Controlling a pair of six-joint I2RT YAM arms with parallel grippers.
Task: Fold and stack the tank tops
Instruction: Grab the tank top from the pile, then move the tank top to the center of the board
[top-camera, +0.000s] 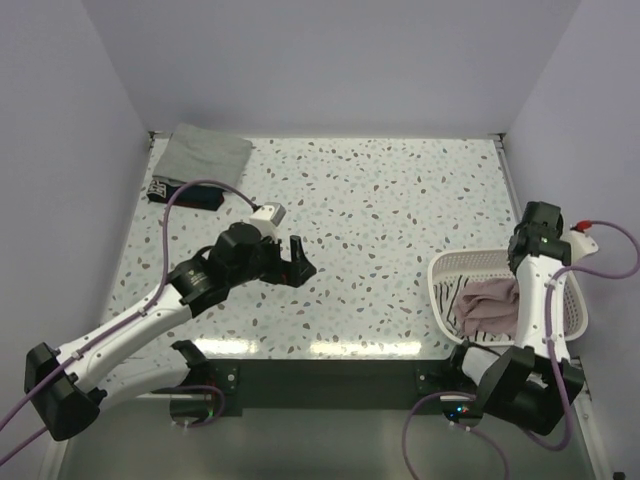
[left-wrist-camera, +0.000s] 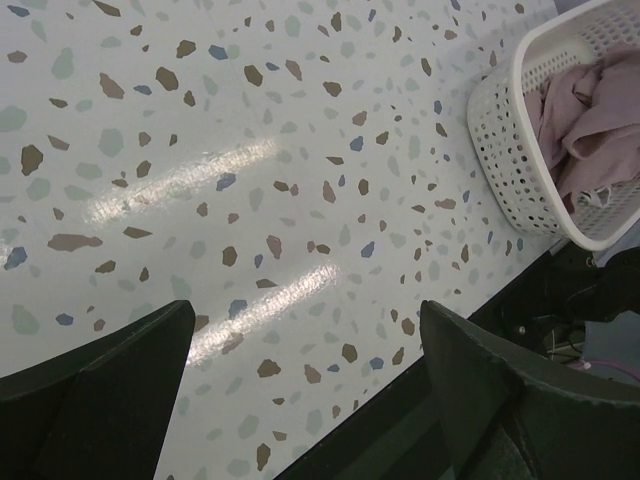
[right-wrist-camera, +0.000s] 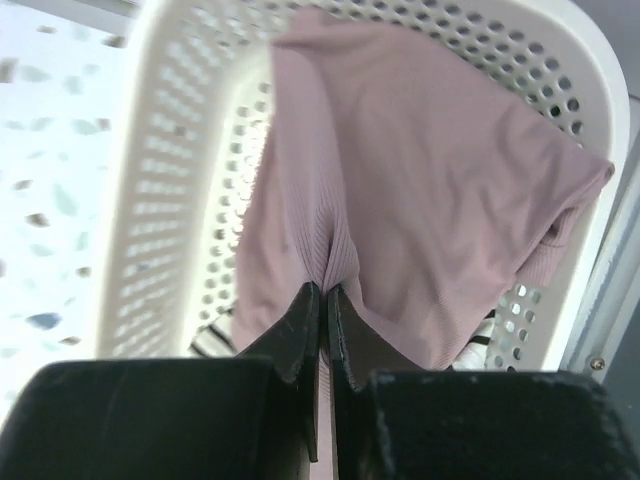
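Basket (top-camera: 455, 268), white slotted plastic, at near right corner of table (top-camera: 400, 200). Right gripper (right-wrist-camera: 322, 292) reaches into it, jaws pressed together on a fold of the pink tank top (right-wrist-camera: 420, 190), which is bunched inside. Striped tank top (right-wrist-camera: 208, 342) partly visible beneath. Left gripper (top-camera: 298, 258) spread wide, holding nothing, above the table's middle. Grey-green tank top (top-camera: 205, 152) lies folded flat at far left corner.

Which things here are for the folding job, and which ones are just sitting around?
For the job:
- pink tank top, pinched by the right gripper
- striped top, peeking out beneath it
- grey-green top
- dark navy top

Just sitting around:
- white basket
- speckled table
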